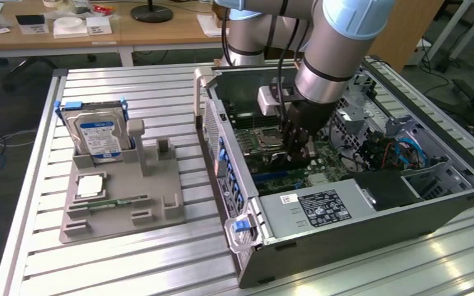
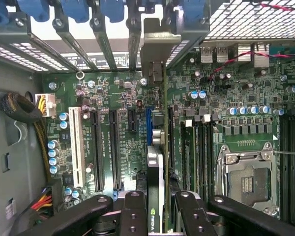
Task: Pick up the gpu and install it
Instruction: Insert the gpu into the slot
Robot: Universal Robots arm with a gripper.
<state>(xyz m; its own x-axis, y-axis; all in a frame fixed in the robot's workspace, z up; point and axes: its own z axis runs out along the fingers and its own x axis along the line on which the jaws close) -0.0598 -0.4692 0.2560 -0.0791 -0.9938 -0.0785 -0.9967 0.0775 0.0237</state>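
the slatted aluminium desk (image 1: 138, 259) carries the open grey computer case (image 1: 220, 142). inside it, over the green motherboard (image 2: 118, 88), the thin flat dark gpu (image 2: 160, 147) stands edge-on along the blue expansion slot (image 2: 149, 125), with its metal end bracket (image 2: 155, 49) at the rear openings. pick-up is done. seating cannot be confirmed, so installation appears unfinished. the black gripper (image 2: 160, 206) is clenched on the gpu's upper edge.
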